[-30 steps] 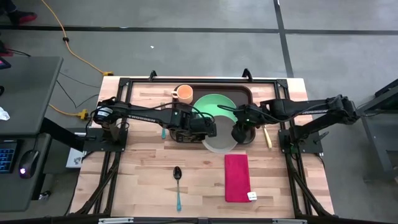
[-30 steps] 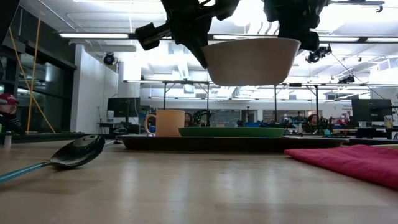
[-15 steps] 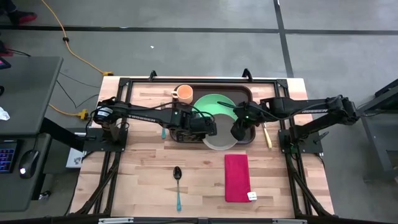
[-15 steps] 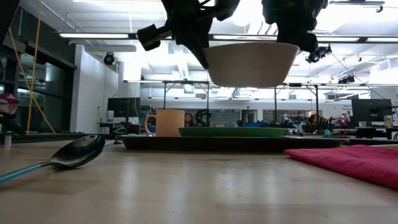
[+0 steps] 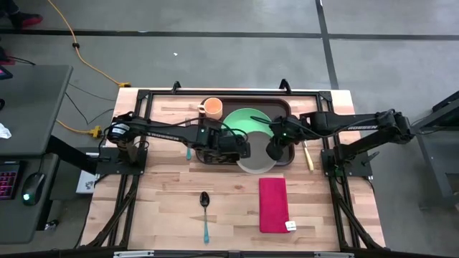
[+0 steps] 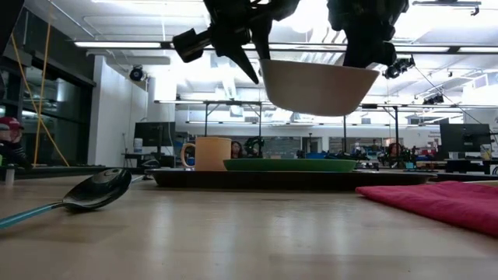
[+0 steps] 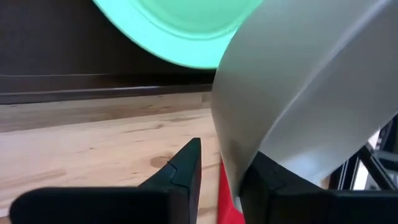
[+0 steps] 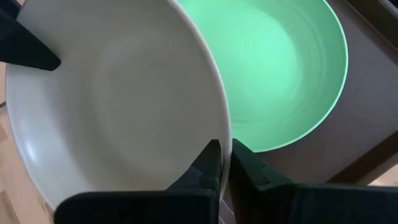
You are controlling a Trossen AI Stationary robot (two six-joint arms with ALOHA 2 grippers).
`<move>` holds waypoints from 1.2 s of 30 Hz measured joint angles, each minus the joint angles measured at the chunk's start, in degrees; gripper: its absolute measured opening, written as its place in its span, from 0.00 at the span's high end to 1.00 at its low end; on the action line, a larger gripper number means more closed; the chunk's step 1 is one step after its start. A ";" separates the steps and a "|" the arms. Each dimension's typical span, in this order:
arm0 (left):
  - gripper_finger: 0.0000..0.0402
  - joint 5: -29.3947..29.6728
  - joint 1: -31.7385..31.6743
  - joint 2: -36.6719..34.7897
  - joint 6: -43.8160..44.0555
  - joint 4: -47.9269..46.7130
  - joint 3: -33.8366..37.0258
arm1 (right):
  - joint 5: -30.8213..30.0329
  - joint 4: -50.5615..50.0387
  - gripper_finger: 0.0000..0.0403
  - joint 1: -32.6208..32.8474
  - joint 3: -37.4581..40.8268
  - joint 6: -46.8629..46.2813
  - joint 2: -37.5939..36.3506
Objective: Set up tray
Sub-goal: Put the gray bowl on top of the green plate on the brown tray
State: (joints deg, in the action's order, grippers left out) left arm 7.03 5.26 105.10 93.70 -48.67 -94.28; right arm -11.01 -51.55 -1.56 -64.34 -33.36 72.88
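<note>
A pale bowl [image 6: 315,85] hangs in the air at the upper centre of the low view, tilted so that its right side sits lower, above the bench [image 5: 165,201]. The right end effector [image 8: 222,163] is clenched on the bowl's rim, one finger inside and one outside, seen at the bottom centre of the right wrist view. The left end effector [image 7: 221,177] stands at the bowl's opposite edge with its fingers parted around the wall, loosened rather than pinching. In the high view the two arms meet at mid-frame over the bowl [image 5: 254,159], which overlaps the near edge of the tray [image 5: 283,107]. The tray lies on the bench at upper centre of that view, carrying a green plate [image 5: 247,123] and, to its left, an orange mug [image 5: 212,107]. Lower in the frame, a spoon [image 5: 205,211] with a teal handle lies left of a red napkin [image 5: 273,203], both well apart from the tray.
</note>
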 joint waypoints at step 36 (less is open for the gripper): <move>0.72 3.94 7.01 -3.43 -16.37 -16.72 0.07 | 9.14 4.44 1.00 -15.73 0.04 6.79 0.33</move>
State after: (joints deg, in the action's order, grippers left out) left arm 10.97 12.27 101.67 77.33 -65.38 -94.21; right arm -1.87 -47.11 -17.29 -64.29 -26.58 73.21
